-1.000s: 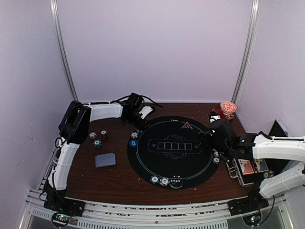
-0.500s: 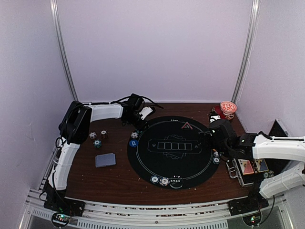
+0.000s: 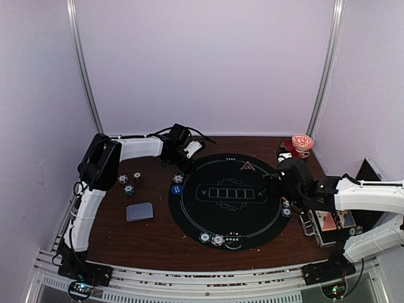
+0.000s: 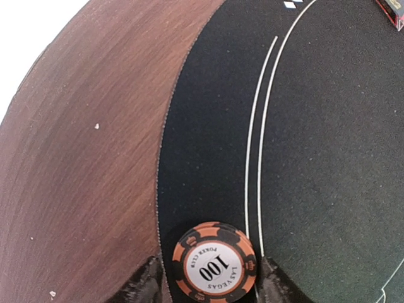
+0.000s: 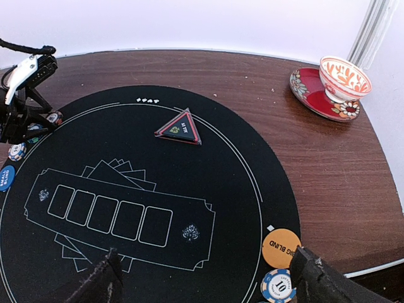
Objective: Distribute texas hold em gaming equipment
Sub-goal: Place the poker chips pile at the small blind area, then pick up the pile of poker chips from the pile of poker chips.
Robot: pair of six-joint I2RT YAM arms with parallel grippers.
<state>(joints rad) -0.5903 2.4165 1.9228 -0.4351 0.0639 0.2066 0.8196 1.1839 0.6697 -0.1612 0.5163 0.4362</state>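
Note:
In the left wrist view an orange-and-black 100 poker chip [image 4: 214,266] lies flat on the left rim of the black round mat [image 4: 303,158]. My left gripper [image 4: 210,283] straddles it, open just wider than the chip, with a thin gap on the left side. My right gripper [image 5: 205,281] hangs wide open and empty over the mat's right side. Beside its right finger lie an orange Big Blind disc [image 5: 281,248] and a blue-and-white 10 chip [image 5: 278,285]. The red triangle marker [image 5: 180,128] sits at the mat's far side.
A blue disc [image 3: 177,189] and a chip [image 3: 178,178] lie at the mat's left rim. Loose chips [image 3: 129,189] and a grey-blue card deck [image 3: 139,211] sit on the wood at the left. Three chips [image 3: 218,240] line the front rim. Cup and saucer [image 3: 302,144] back right, metal case [image 3: 328,224] right.
My left fingers have eased apart from the 100 chip, which now rests on the mat. Both arms otherwise hold their places.

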